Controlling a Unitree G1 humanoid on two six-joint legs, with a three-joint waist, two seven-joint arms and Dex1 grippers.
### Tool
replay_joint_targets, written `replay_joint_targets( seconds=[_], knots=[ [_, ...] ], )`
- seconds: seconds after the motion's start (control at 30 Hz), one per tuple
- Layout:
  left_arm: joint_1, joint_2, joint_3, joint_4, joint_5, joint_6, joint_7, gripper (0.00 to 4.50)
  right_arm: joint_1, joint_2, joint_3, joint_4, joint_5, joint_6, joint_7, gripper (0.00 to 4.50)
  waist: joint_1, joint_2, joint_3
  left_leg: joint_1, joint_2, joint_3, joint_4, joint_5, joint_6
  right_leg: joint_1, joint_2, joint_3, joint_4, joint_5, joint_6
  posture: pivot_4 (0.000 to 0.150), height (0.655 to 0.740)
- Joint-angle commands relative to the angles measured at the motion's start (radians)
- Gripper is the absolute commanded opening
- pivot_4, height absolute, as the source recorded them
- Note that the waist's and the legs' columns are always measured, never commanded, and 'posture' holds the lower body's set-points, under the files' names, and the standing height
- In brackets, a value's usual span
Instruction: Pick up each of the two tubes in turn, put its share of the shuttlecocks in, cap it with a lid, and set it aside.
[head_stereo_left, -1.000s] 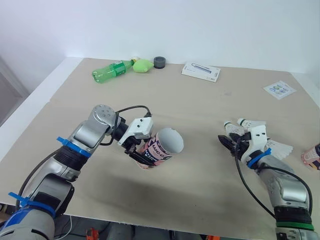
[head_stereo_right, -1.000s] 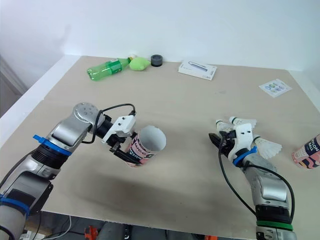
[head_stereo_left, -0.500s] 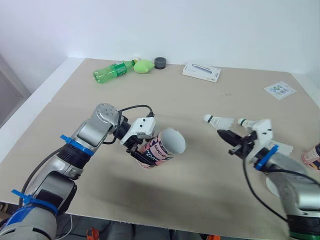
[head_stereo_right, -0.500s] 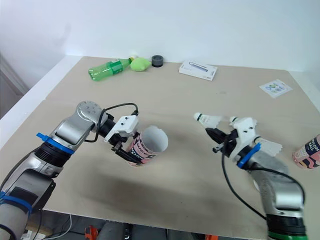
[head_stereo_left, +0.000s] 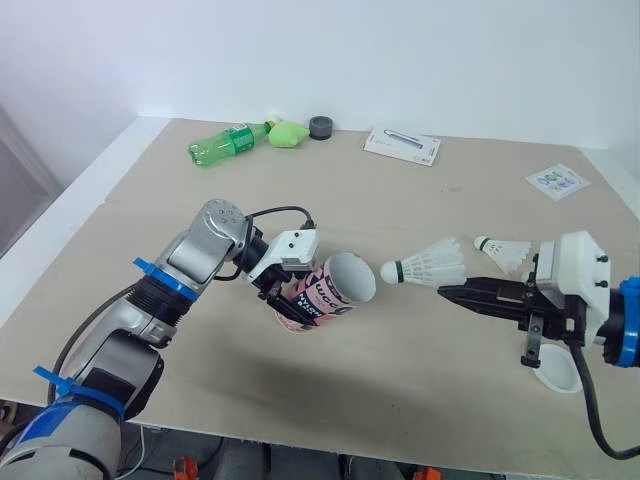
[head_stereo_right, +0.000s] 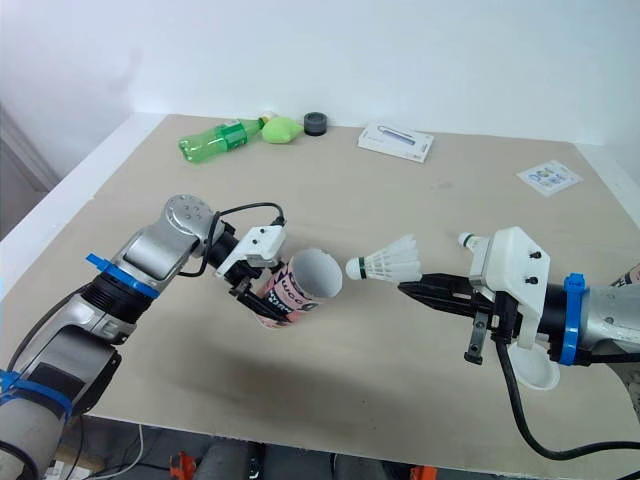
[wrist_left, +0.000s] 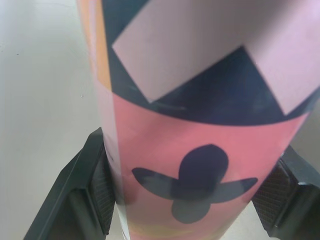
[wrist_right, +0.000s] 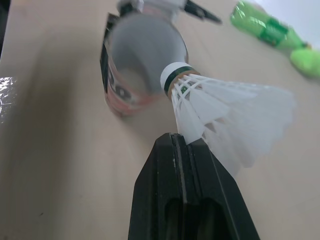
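The tube (head_stereo_left: 325, 295) is clamped in your left gripper (head_stereo_left: 289, 304), tilted off the table. Just short of the tube's mouth, your right gripper (head_stereo_left: 446, 290) pinches the shuttlecock (head_stereo_left: 425, 267) by its feathers. If you come in off line, the cork will likely catch the rim, and that thin hold may slip.
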Motion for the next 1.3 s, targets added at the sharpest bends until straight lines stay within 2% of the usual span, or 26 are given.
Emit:
replay_joint_targets(
  seconds=[0.03,0.23,0.27,0.33,0.43,0.5,0.57,0.7,0.87,0.9,1.03,1.17,1.3],
  knots=[
    [-0.008,-0.021,-0.030,0.010,0.026,0.011,0.008,3.04,-0.111,-0.030,0.107,-0.001,-0.019,-0.022,0.008,0.08,0.001,-0.001,0.000,0.000,0.000,-0.001,0.000,0.000,0.000,-0.001,0.000,0.000,0.000,0.000,0.000,0.150,0.7294],
    [-0.006,-0.023,-0.028,-0.005,0.026,0.027,0.003,3.04,-0.286,-0.010,0.295,0.040,-0.075,-0.019,0.013,0.08,0.003,-0.001,0.000,-0.006,-0.001,-0.002,-0.001,0.000,-0.001,-0.002,0.000,-0.001,-0.001,-0.001,0.001,0.150,0.7294],
    [-0.005,-0.023,-0.027,-0.009,0.025,0.030,0.003,3.04,-0.320,-0.008,0.333,0.049,-0.083,-0.008,0.020,0.52,0.003,0.000,0.000,-0.006,-0.001,-0.002,-0.001,0.000,-0.001,-0.003,0.000,-0.001,-0.001,-0.001,0.001,0.150,0.7294],
    [-0.003,-0.026,-0.026,-0.017,0.022,0.040,0.006,3.04,-0.356,-0.004,0.373,0.065,-0.108,-0.004,0.023,0.89,0.004,-0.001,0.000,-0.006,-0.001,-0.002,-0.001,0.000,-0.001,-0.003,0.000,-0.001,-0.001,-0.001,0.001,0.150,0.7294],
    [0.005,-0.029,-0.024,-0.039,0.018,0.055,0.010,3.04,-0.356,0.000,0.364,0.076,-0.115,0.008,0.008,2.26,0.005,-0.001,0.000,-0.006,-0.001,-0.003,-0.001,0.000,-0.001,-0.003,0.000,-0.002,-0.001,-0.002,0.000,0.150,0.7294],
    [0.011,-0.030,-0.024,-0.056,0.016,0.064,0.011,3.04,-0.334,0.008,0.302,0.071,-0.050,0.043,0.008,3.15,0.005,-0.001,0.000,-0.007,-0.001,-0.002,-0.001,0.000,-0.001,-0.003,-0.001,-0.002,-0.001,-0.002,0.001,0.150,0.7294],
    [0.018,-0.032,-0.027,-0.072,0.015,0.073,0.016,3.04,-0.302,0.021,0.209,0.059,0.045,0.086,0.010,3.15,0.007,-0.001,0.000,-0.008,-0.001,-0.003,-0.001,0.000,-0.001,-0.003,-0.001,-0.003,-0.001,0.000,0.002,0.150,0.7294],
    [0.028,-0.052,-0.039,-0.071,0.032,0.056,0.036,3.04,-0.149,0.057,-0.080,0.048,0.159,0.171,-0.011,3.15,0.015,-0.001,0.000,-0.009,-0.002,-0.007,-0.002,-0.001,-0.001,-0.002,-0.001,-0.006,-0.001,0.000,0.001,0.150,0.7294],
    [0.057,-0.076,-0.040,-0.085,0.034,0.064,0.062,3.04,0.131,0.151,-0.395,0.007,0.157,0.256,-0.052,3.15,0.035,-0.001,-0.001,-0.011,-0.005,-0.014,0.000,-0.001,-0.001,0.000,0.000,-0.011,-0.001,-0.001,0.001,0.150,0.7294],
    [0.071,-0.079,-0.042,-0.087,0.035,0.062,0.066,3.04,0.234,0.189,-0.439,0.001,0.088,0.242,-0.053,3.15,0.037,0.000,-0.001,-0.011,-0.005,-0.015,0.001,-0.001,-0.001,0.001,0.000,-0.012,-0.001,-0.001,0.001,0.150,0.7294],
    [0.098,-0.098,-0.040,-0.094,0.037,0.057,0.093,3.04,0.459,0.301,-0.539,0.050,-0.029,0.184,-0.070,3.15,0.040,0.003,-0.005,-0.012,-0.010,-0.017,0.003,0.000,-0.001,0.003,-0.002,-0.010,-0.001,-0.005,0.007,0.150,0.7294],
    [0.108,-0.111,-0.039,-0.105,0.035,0.059,0.111,3.04,0.531,0.373,-0.582,0.140,-0.042,0.156,-0.092,3.15,0.037,0.007,-0.008,-0.012,-0.016,-0.016,0.007,0.000,0.000,0.005,-0.009,-0.008,-0.001,-0.007,0.008,0.150,0.7294],
    [0.113,-0.116,-0.041,-0.111,0.034,0.061,0.121,3.04,0.554,0.392,-0.525,0.241,-0.116,0.101,-0.117,3.15,0.036,0.008,-0.008,-0.008,-0.018,-0.013,0.008,0.001,0.002,0.006,-0.014,-0.008,-0.002,-0.008,0.008,0.150,0.7294]
  ],
)
